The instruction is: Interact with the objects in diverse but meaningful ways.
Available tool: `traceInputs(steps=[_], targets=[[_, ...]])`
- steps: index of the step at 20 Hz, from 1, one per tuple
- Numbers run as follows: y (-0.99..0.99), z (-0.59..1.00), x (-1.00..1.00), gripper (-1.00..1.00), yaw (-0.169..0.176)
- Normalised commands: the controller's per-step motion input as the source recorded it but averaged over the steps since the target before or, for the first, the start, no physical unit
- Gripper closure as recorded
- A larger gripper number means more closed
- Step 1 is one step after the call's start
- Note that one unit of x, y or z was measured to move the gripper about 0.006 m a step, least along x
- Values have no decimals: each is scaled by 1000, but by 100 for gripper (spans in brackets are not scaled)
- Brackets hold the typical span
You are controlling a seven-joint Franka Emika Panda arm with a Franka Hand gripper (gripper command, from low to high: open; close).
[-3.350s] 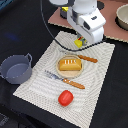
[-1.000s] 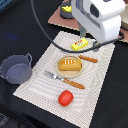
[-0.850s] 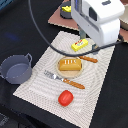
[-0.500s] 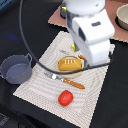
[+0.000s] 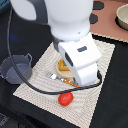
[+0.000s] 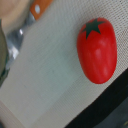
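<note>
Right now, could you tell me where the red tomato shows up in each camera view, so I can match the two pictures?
Exterior view: the red tomato lies on the striped placemat, near its front edge, below the arm's big white housing.
Wrist view: the tomato fills much of the picture, green stem patch visible, lying on the same mat.
Shared landmark: the fork with its orange handle nearer the tomato.

The Franka arm (image 5: 60, 25) is glossy white with rounded, bulky housings, a small dark rectangular marking (image 5: 82, 49) on its lower segment, and a thick black cable (image 5: 30, 85) looping alongside.
</note>
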Motion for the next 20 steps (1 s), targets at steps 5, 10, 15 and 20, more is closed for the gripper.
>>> traceInputs(steps=[5, 10, 15, 20], targets=[[-642, -24, 471, -100, 8], [-418, -122, 469, -100, 0], [-66, -94, 399, -100, 1], [-12, -49, 375, -100, 3]])
